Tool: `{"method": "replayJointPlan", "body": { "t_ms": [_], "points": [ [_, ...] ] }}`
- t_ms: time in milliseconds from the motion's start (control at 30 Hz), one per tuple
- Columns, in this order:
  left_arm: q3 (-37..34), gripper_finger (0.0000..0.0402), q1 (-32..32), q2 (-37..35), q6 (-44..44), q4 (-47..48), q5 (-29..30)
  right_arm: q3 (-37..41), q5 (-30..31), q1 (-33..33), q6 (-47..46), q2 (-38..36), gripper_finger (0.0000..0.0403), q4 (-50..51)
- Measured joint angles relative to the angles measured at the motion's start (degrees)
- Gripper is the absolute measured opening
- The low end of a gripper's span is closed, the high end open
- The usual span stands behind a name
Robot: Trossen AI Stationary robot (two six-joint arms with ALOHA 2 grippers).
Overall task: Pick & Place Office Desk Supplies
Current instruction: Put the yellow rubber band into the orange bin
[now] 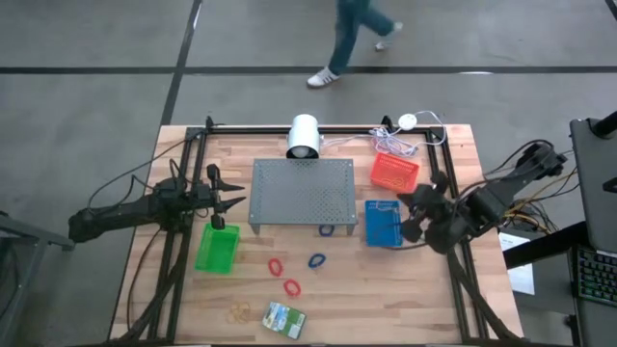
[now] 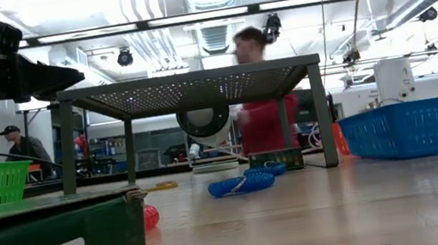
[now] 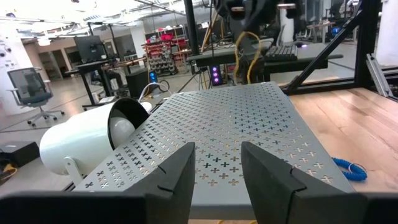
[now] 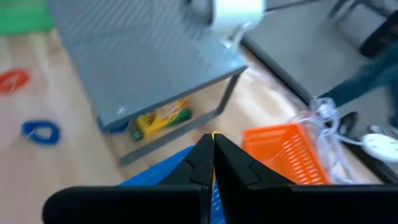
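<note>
Above the green basket (image 1: 217,249), the left gripper (image 1: 231,203) is hovering with fingers spread and empty. Right gripper (image 1: 416,214) is hanging pressed together over the blue basket (image 1: 383,224); red bands (image 1: 283,276), blue band (image 1: 316,260) and crayon box (image 1: 284,318) are lying loose on the worktop (image 1: 386,289), not yet sorted.

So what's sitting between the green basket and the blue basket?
In the high view, the grey perforated stand fills most of the stretch between the green basket and the blue basket, with a blue band at its front edge.

The bench (image 1: 453,154) is seen from overhead and level from its surface; the perforated stand (image 1: 303,193) is shared with both wrist views.
</note>
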State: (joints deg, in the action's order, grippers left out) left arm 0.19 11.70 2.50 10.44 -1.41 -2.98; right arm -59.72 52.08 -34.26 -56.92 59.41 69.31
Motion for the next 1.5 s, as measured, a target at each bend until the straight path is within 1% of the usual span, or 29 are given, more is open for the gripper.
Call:
{"method": "replayJointPlan", "body": {
  "t_ms": [133,267,500,767,967,1067,1300,1367,1500],
  "points": [
    [0.0,0.0134,0.0,0.0,0.0,0.0,0.0,0.0,0.5,2.0,-2.9,-3.1,0.0008,2.1],
    [0.0,0.0134,0.0,0.0,0.0,0.0,0.0,0.0,0.6,5.7,-3.7,-5.6,0.0008,4.2],
    [0.0,0.0134,0.0,0.0,0.0,0.0,0.0,0.0,0.0,14.0,-0.1,-9.6,0.0008,4.7],
    [0.0,0.0134,0.0,0.0,0.0,0.0,0.0,0.5,-4.9,23.9,4.5,-12.5,0.0008,4.8],
    [0.0,0.0134,0.0,0.0,0.0,0.0,0.0,3.5,-9.3,29.9,6.4,-13.0,0.0008,4.1],
    [0.0,0.0134,0.0,0.0,0.0,0.0,0.0,5.8,-10.5,32.1,7.5,-12.9,0.0008,2.1],
    [0.0,0.0134,0.0,0.0,0.0,0.0,0.0,10.7,-10.7,36.3,11.1,-13.0,0.0008,-4.7],
    [0.0,0.0134,0.0,0.0,0.0,0.0,0.0,12.1,-11.9,38.0,12.5,-13.2,0.0008,-7.0],
    [0.0,0.0134,0.0,0.0,0.0,0.0,0.0,15.2,-16.3,41.7,15.2,-13.1,0.0008,-11.4]
  ]
}}
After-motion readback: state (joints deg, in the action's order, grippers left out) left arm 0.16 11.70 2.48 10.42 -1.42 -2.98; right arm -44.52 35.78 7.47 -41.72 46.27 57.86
